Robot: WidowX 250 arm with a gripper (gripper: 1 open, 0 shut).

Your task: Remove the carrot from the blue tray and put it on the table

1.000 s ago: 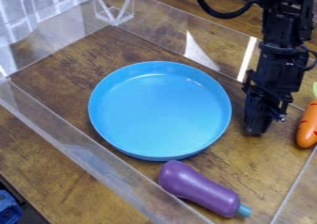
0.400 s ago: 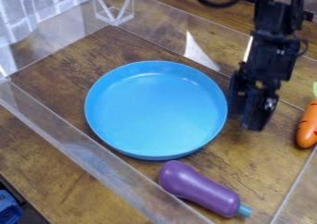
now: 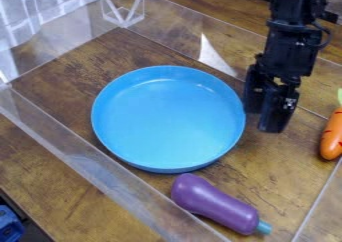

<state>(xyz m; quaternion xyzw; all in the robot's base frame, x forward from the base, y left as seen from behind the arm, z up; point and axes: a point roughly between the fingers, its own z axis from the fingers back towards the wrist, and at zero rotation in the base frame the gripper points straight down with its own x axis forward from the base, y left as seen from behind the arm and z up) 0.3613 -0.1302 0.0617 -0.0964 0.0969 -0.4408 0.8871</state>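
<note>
Carrot (image 3: 330, 134) lies on the table (image 3: 80, 71) near the right edge, outside the empty tray (image 3: 168, 118). The gripper (image 3: 273, 108) hangs between tray and carrot, fingers spread and holding nothing. Judged from this, nothing looks placed in the tray yet.

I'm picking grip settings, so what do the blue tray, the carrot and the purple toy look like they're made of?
The blue tray: likely smooth plastic, uniform colour with a soft sheen. The carrot: probably moulded plastic or rubber, mostly matte orange; too small to be sure. The purple toy: glossy plastic, judging by its highlights.
</note>
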